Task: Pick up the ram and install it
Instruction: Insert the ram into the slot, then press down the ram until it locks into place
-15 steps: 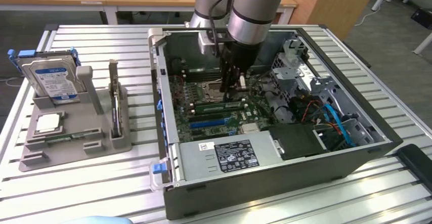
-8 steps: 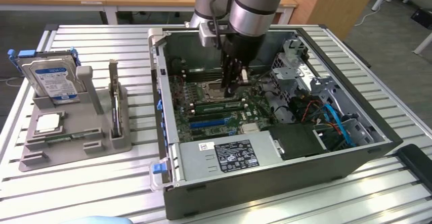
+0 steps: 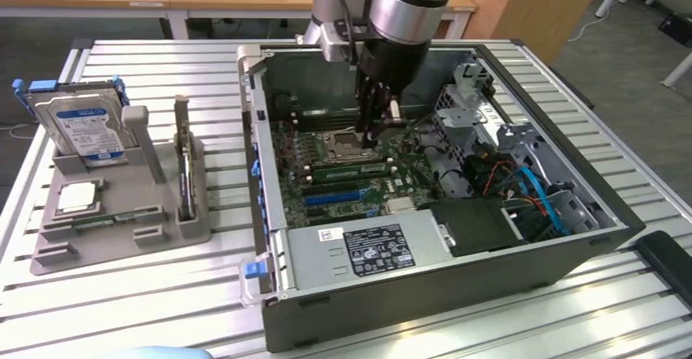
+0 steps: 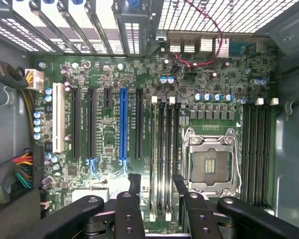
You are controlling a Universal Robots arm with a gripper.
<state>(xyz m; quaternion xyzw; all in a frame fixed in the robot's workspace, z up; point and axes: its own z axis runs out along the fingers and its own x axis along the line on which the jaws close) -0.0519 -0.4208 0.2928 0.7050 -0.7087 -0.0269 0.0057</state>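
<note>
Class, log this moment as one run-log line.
gripper: over memory slots beside CPU socket | fingers: open | ram: standing in grey holder outside case

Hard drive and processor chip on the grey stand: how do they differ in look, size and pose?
The hard drive stands upright in its slot, while the processor chip lies flat. The hard drive is the larger of the two and carries a blue label; the processor chip is a small, plain silver square. Both sit on the grey stand, outside the computer case.
</note>
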